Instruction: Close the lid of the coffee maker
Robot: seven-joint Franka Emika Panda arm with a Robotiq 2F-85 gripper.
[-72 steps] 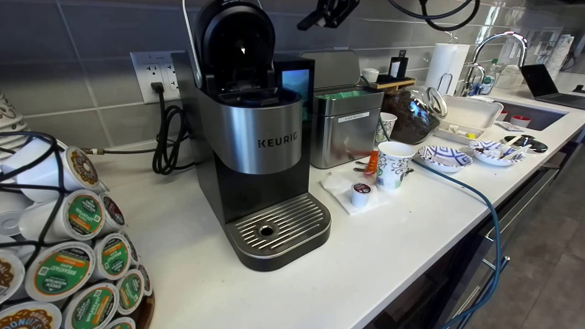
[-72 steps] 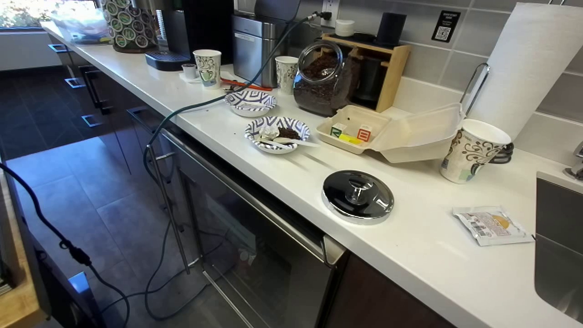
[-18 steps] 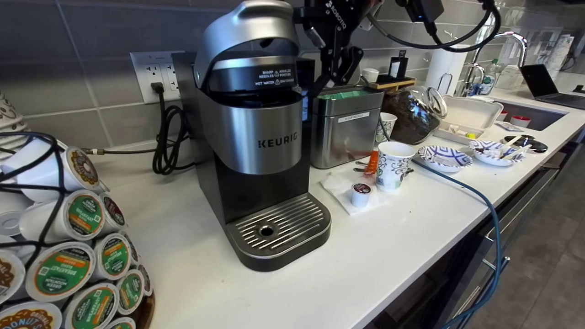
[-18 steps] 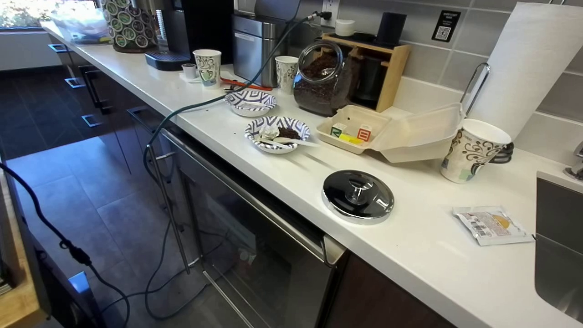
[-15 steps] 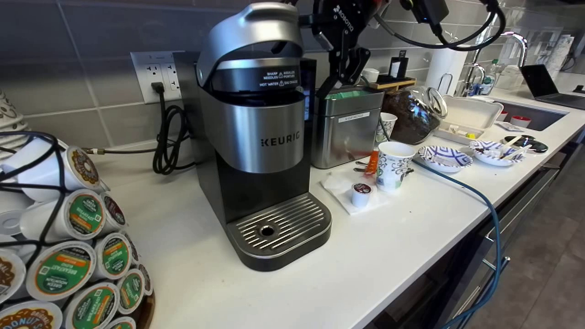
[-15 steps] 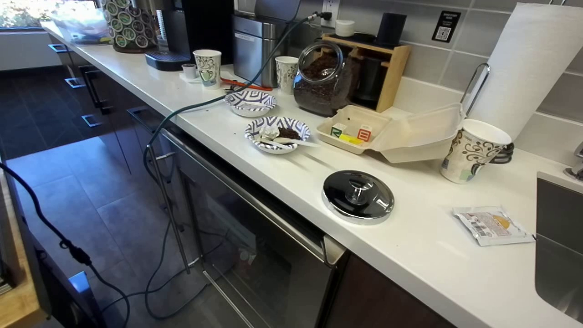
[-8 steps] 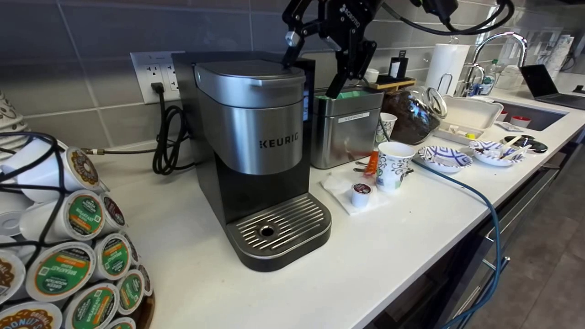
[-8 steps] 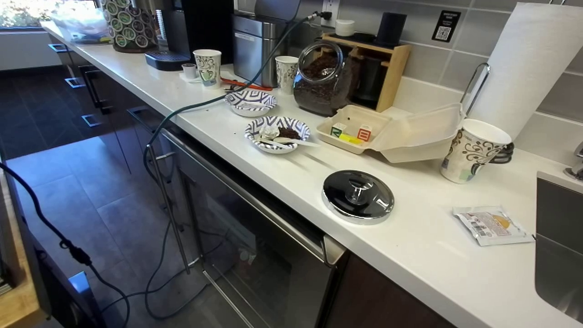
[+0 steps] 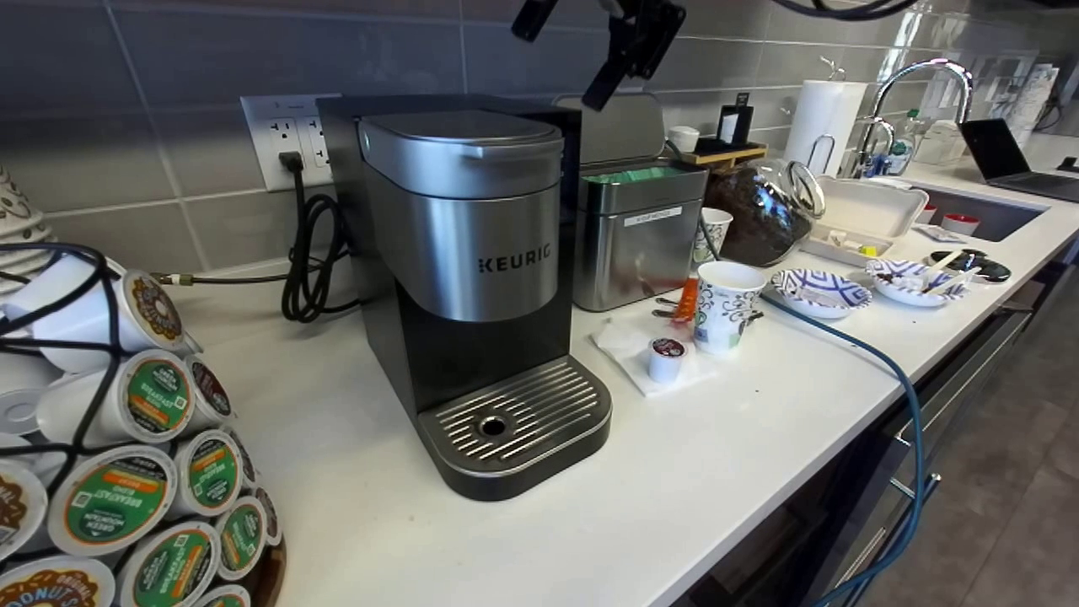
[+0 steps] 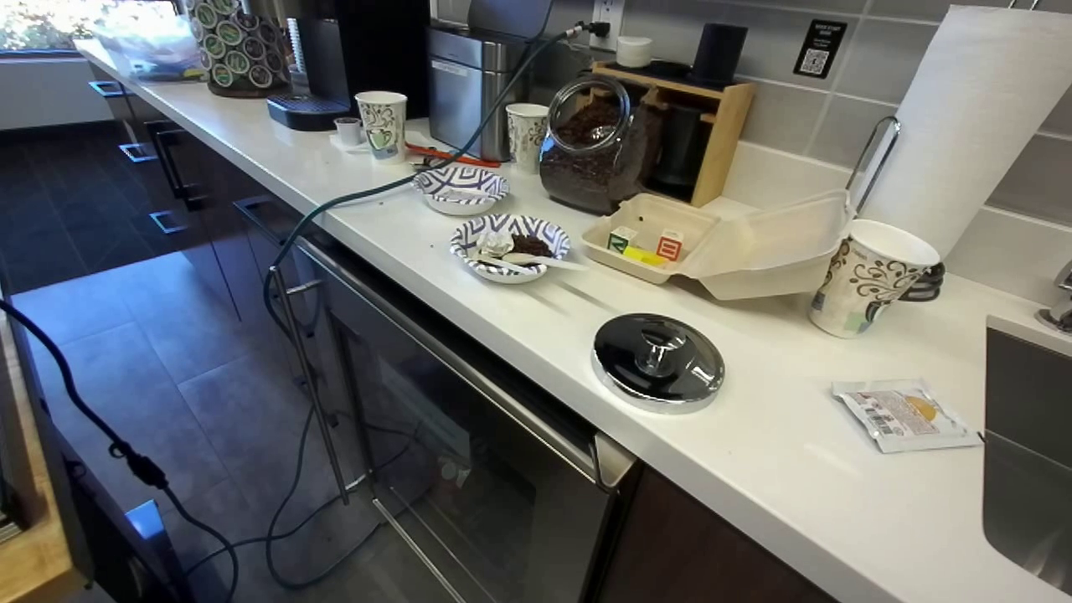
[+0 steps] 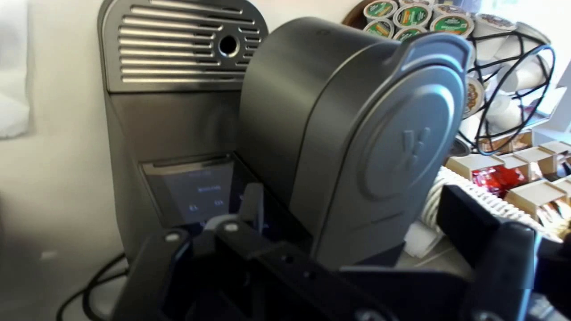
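The coffee maker (image 9: 472, 261), a silver and black Keurig brewer, stands on the counter. It also shows in an exterior view (image 10: 377, 59), where its top is cut off, and in the wrist view (image 11: 187, 125). Its lid (image 9: 459, 152) lies down flat on the silver body, with no gap visible at the front; the lid (image 11: 383, 178) shows its grey top in the wrist view. My gripper (image 9: 563, 57) is open and empty, above and a little to the side of the lid, apart from it. In the wrist view the spread fingers (image 11: 357, 211) are at the bottom.
A steel box (image 9: 641, 228) with its own lid up stands beside the brewer. A paper cup (image 9: 727, 308) and a coffee pod (image 9: 667, 358) are in front of it. A pod rack (image 9: 135, 438) is on the brewer's other side. A blue cable (image 9: 893, 371) crosses the counter.
The lid was upright, then half lowered, and now lies flat on the brewer. Since half a second ago, my open gripper has risen off the lid.
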